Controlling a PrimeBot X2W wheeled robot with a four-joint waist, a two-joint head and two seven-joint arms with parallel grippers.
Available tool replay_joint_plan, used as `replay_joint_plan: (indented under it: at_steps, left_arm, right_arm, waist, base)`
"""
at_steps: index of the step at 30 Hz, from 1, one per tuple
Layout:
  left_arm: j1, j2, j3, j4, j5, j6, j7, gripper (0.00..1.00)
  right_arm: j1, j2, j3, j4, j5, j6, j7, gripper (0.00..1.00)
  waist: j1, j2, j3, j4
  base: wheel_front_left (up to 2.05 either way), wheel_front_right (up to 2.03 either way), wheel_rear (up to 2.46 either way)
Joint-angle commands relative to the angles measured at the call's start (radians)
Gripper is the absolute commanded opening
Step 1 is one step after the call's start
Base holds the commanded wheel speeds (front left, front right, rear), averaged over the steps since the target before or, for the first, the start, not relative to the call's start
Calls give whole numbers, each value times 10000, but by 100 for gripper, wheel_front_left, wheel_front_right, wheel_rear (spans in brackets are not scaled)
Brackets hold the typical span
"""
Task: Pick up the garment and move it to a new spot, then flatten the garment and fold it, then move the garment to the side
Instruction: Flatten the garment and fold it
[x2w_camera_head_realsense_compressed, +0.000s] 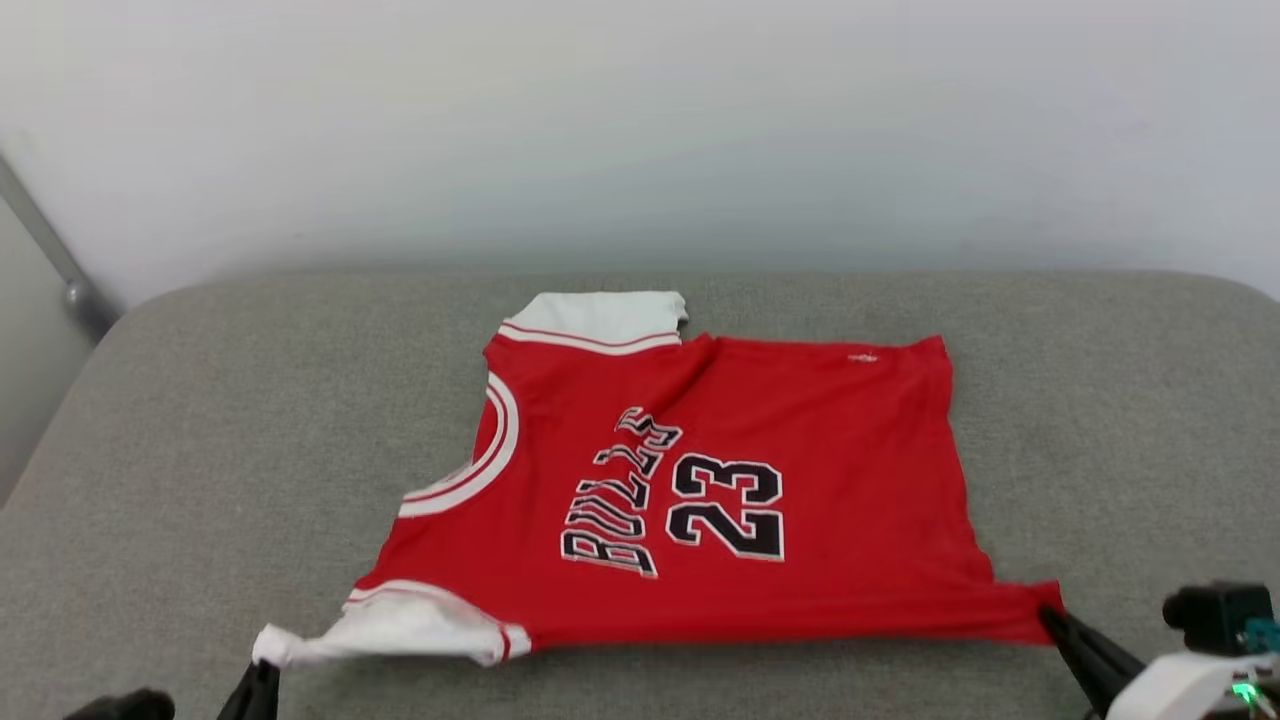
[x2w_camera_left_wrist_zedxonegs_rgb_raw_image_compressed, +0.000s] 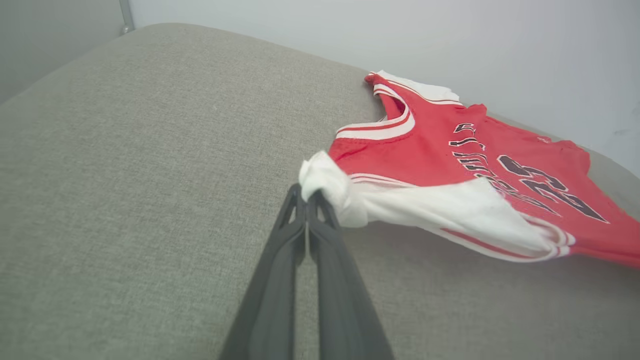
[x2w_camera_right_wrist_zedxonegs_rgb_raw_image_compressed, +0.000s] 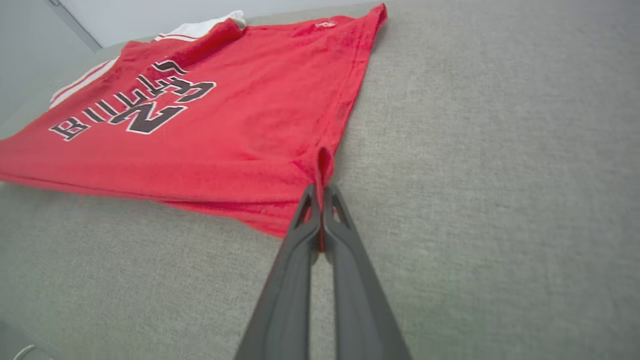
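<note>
Grey cushion (x2w_camera_head_realsense_compressed: 200, 450) drags: left pincer (x2w_camera_left_wrist_zedxonegs_rgb_raw_image_compressed: 306, 194) and right pincer (x2w_camera_right_wrist_zedxonegs_rgb_raw_image_compressed: 320, 194), clamped on garment (x2w_camera_head_realsense_compressed: 850, 450) corners, may slip if you pull.

A broad padded surface covered in grey-beige woven fabric (x2w_camera_head_realsense_compressed: 200, 450), with softly rounded corners and edges, spreads across the lower part of the head view and lies under both wrist cameras as well. Behind it rises a plain, pale white wall (x2w_camera_head_realsense_compressed: 640, 120), which meets the far edge of the padding in a soft, shadowed line. At the far left corner a slim grey metal bar (x2w_camera_head_realsense_compressed: 45, 237) slants down along the wall to a rounded foot just beside the padding, with a duller grey panel (x2w_camera_head_realsense_compressed: 25, 400) to its left.
</note>
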Motion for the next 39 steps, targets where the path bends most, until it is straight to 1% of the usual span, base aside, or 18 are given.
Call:
replay_joint_plan:
  at_steps: [1,4,6,9,11,14,16,20,24,30,35,36,37,38,39]
  left_arm:
    - [467,176,211,-369,-97,288,192,0]
    - [1202,233,320,-1294,-205,630,576,0]
    - [1555,381,327,-1882,-201,804,898,0]
    - [1612,540,287,-2575,-126,968,1270,0]
    - [1310,497,104,-2778,-106,960,1473,0]
    - [596,306,-260,-2656,-113,846,1664,0]
    - [34,232,-488,-2299,-67,730,1763,0]
    - [-1138,-41,-897,-1461,-124,397,1879,0]
    - [-2291,-301,-1136,-434,-150,58,1829,0]
    - [-3645,-656,-1347,1383,-208,-483,1437,0]
    - [-4315,-968,-1464,2845,-420,-885,1222,0]
    - [-4416,-1022,-1498,3098,-458,-968,1187,29]
    - [-4497,-1063,-1553,3348,-504,-1043,1190,60]
    - [-4565,-1089,-1562,3595,-535,-1106,1148,99]
    - [-4624,-1113,-1590,3786,-570,-1138,1106,100]
  right_arm:
    - [569,18,-438,-226,-140,-24,179,0]
    - [1335,206,-1164,-822,-512,-26,594,0]
    - [1746,332,-1535,-1273,-805,-24,906,0]
    - [2092,614,-2052,-1883,-1177,-24,1428,0]
    - [2147,891,-2269,-2218,-1425,-23,1795,0]
    - [1893,1233,-2504,-2531,-1677,-21,2293,0]
    - [1604,1388,-2526,-2624,-1873,-18,2557,0]
    - [992,1455,-2358,-2587,-2176,-18,2787,0]
    - [187,1502,-2285,-2282,-2315,-17,2699,0]
    - [-660,1598,-2131,-1275,-2397,-17,2563,0]
    - [-939,1708,-1911,-286,-2319,-17,2348,0]
    - [-987,1703,-1848,-142,-2314,-17,2266,26]
    - [-1011,1717,-1768,2,-2302,-17,2179,47]
    - [-1027,1714,-1588,145,-2316,-17,2141,89]
    - [-1018,1656,-1414,256,-2342,-17,2106,100]
  waist:
    - [5,-1,-148,0]
    - [5,-1,-191,9]
    - [5,-1,-191,9]
    - [5,-1,-154,42]
    - [5,-1,-123,58]
    - [5,-1,2,82]
    - [5,-1,131,54]
    - [5,-1,497,0]
    - [5,-1,1133,-14]
    - [5,-1,1759,19]
    - [5,-1,1896,54]
    - [5,-1,1884,52]
    - [5,-1,1857,44]
    - [5,-1,1826,10]
    - [5,-1,1781,-18]
  base:
    - [0,0,0]
    - [0,0,0]
    - [0,0,0]
    - [0,0,0]
    - [0,0,0]
    - [0,0,0]
    - [0,0,0]
    - [0,0,0]
    - [0,0,0]
    - [0,0,0]
    - [0,0,0]
    - [0,0,0]
    - [0,0,0]
    - [0,0,0]
    - [0,0,0]
